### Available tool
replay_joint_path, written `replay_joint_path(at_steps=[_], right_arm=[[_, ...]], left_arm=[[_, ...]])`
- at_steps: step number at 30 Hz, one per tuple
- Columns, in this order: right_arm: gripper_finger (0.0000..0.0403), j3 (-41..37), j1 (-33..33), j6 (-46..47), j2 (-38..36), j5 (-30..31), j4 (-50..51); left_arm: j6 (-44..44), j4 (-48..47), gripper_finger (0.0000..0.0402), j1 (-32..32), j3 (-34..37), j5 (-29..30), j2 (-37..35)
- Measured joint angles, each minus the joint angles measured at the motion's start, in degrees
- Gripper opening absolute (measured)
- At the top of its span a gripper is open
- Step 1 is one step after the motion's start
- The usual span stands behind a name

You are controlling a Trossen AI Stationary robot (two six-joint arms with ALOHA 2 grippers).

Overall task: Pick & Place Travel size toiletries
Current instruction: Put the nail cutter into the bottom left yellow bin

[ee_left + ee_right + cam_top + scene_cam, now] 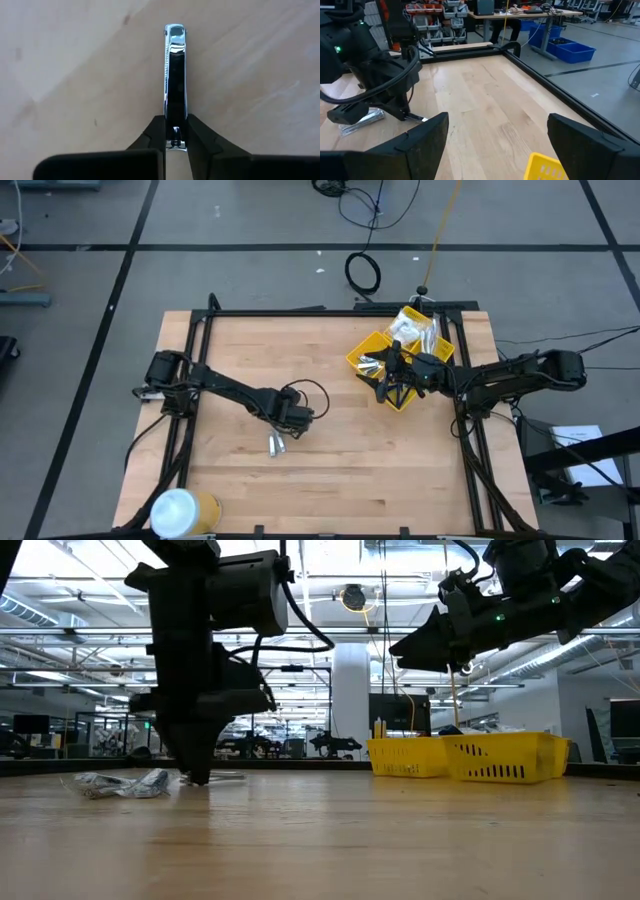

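My left gripper [175,142] had clamped a shiny metal clipper [175,75] on the table [400,470]. At three o'clock, my right gripper [495,145] hung open above the yellow bin [365,350].

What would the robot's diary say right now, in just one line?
left gripper: shut on silvery nail clipper, down at wooden table | right gripper: open, above yellow bin

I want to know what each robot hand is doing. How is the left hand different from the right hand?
The left gripper is down at the wooden table, while the right gripper hangs above the yellow bin. The left gripper is pinched shut on a shiny silvery nail clipper; the right gripper is open wide and holds nothing. Both are dark, with two fingers.
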State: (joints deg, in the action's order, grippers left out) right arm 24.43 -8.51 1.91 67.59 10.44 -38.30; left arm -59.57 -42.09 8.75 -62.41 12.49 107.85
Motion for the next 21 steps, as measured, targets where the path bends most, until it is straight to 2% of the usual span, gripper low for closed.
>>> replay_joint_path(at_steps=[6,8,10,15,18,21], right_arm=[[0.0322,0.00,0.01,-0.02,0.00,-1.47,-0.91],[0.0322,0.02,0.02,0.29,0.00,-3.27,-1.49],[0.0322,0.00,0.15,1.72,0.00,-4.97,-2.17],[0.0322,0.02,2.28,4.76,0.02,-6.28,-3.36],[0.0322,0.01,5.52,2.62,0.02,-6.32,-5.58],[0.0322,0.00,9.02,0.25,0.00,-5.61,-8.43]], left_arm=[[11.64,7.19,0.0031,0.43,0.48,10.87,-2.18],[16.83,12.46,0.0031,0.93,0.38,16.07,-4.93],[24.02,19.31,0.0031,1.29,0.09,18.53,-7.13],[44.96,38.41,0.0031,0.94,0.23,16.03,-9.34],[56.06,48.82,0.0031,-0.16,0.16,9.56,-9.36],[60.88,55.59,0.0031,-1.85,0.20,2.16,-8.57]])
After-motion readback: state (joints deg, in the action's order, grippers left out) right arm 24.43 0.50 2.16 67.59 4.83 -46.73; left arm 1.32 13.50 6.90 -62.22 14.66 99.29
